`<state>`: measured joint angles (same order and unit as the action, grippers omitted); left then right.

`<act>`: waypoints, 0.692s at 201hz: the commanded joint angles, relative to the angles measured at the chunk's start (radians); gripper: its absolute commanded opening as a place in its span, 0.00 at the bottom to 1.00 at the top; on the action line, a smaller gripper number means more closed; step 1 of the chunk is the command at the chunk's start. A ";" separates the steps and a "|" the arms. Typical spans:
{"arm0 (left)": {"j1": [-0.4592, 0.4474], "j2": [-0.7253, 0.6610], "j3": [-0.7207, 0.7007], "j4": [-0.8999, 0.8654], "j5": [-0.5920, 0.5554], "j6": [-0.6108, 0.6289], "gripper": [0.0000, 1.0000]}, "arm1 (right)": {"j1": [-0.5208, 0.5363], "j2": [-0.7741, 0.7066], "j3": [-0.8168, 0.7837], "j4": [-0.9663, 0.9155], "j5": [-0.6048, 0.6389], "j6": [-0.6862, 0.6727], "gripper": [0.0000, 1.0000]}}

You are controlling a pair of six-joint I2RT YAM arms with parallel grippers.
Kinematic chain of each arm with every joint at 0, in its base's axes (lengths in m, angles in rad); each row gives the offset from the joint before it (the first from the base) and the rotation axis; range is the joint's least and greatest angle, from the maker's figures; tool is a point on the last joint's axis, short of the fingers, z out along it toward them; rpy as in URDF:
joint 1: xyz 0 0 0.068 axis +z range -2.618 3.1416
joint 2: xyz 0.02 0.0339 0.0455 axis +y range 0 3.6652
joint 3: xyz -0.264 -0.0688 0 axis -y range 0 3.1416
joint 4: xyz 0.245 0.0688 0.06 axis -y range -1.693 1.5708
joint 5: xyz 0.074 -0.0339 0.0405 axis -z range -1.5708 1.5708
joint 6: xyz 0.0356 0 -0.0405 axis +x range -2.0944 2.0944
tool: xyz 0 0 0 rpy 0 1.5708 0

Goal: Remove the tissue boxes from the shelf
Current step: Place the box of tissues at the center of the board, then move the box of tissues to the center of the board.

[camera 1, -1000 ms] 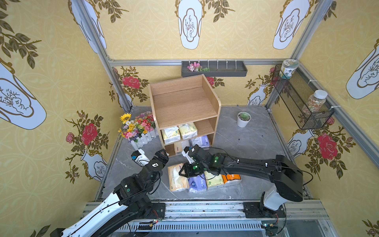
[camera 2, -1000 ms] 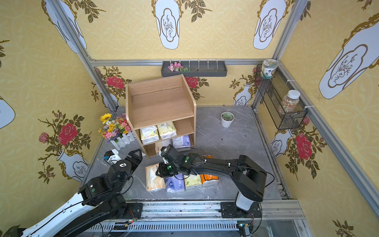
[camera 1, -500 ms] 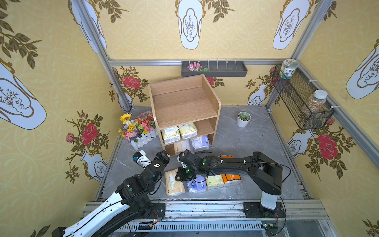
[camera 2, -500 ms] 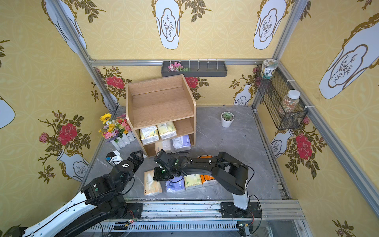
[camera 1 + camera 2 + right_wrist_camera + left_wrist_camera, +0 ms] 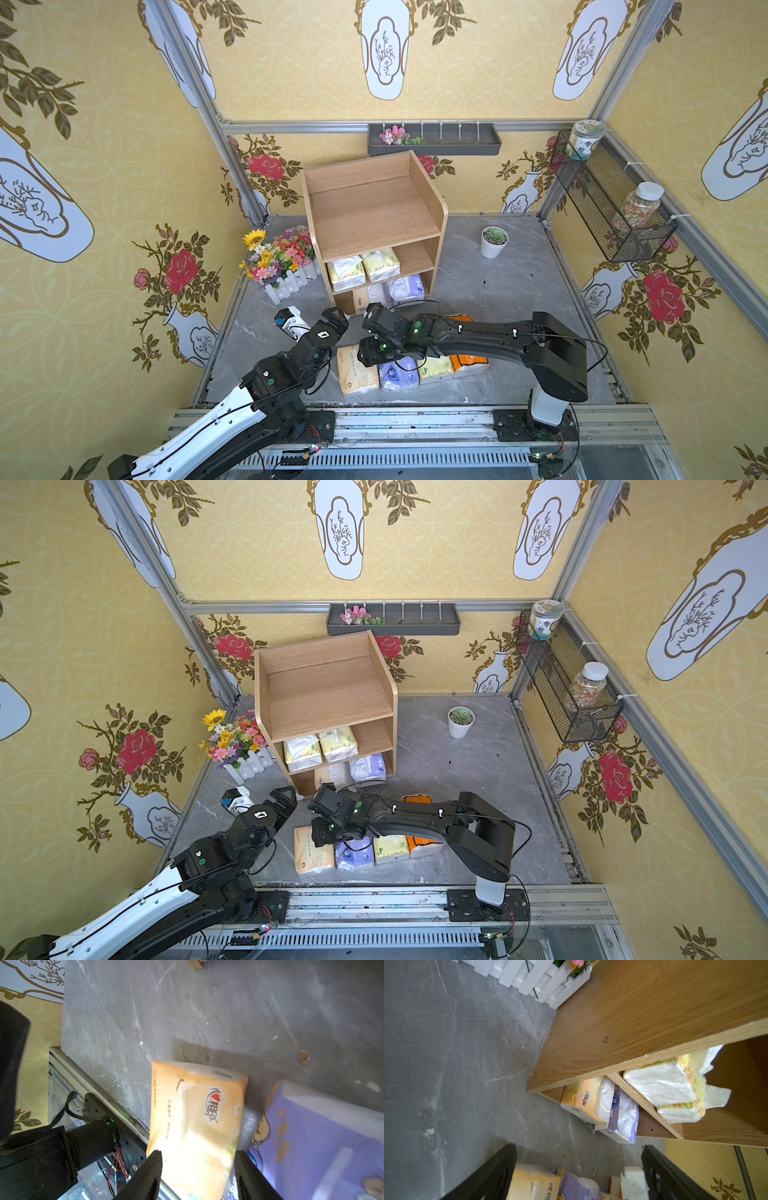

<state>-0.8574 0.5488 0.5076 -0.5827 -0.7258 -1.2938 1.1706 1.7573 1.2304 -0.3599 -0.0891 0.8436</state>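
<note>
Left claw (image 5: 337, 319) spread wide and empty, 7 o'clock of light-wood three-tier shelf (image 5: 374, 216), right claw (image 5: 198, 1154) straddling pale yellow plastic-wrapped tissue pack (image 5: 195, 1113) on grey worktop (image 5: 207, 1012), cannot tell if gripped.

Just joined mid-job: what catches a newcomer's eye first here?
The light-wood shelf has a bare top tier and four tissue packs on its two lower tiers. Four more packs lie in a row on the floor by the front rail, the right gripper straddling the cream one at the row's end.

Matt wood-grain shelf (image 5: 374, 220); glossy plastic-wrapped tissue boxes (image 5: 357, 372); stone-look floor (image 5: 498, 291)
</note>
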 commanded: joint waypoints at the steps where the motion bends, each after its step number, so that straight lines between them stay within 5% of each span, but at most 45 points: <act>1: 0.001 0.000 -0.019 -0.004 0.038 -0.032 1.00 | 0.003 -0.069 -0.032 -0.026 0.085 -0.023 0.62; 79: 0.001 0.052 -0.053 -0.150 0.160 -0.072 0.99 | -0.052 -0.387 -0.250 0.007 0.210 0.015 0.62; 139: -0.001 0.105 -0.097 -0.142 0.361 -0.035 1.00 | -0.131 -0.488 -0.317 0.008 0.212 0.009 0.62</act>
<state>-0.8577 0.6472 0.4419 -0.7429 -0.4835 -1.3571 1.0569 1.2858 0.9207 -0.3676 0.1070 0.8597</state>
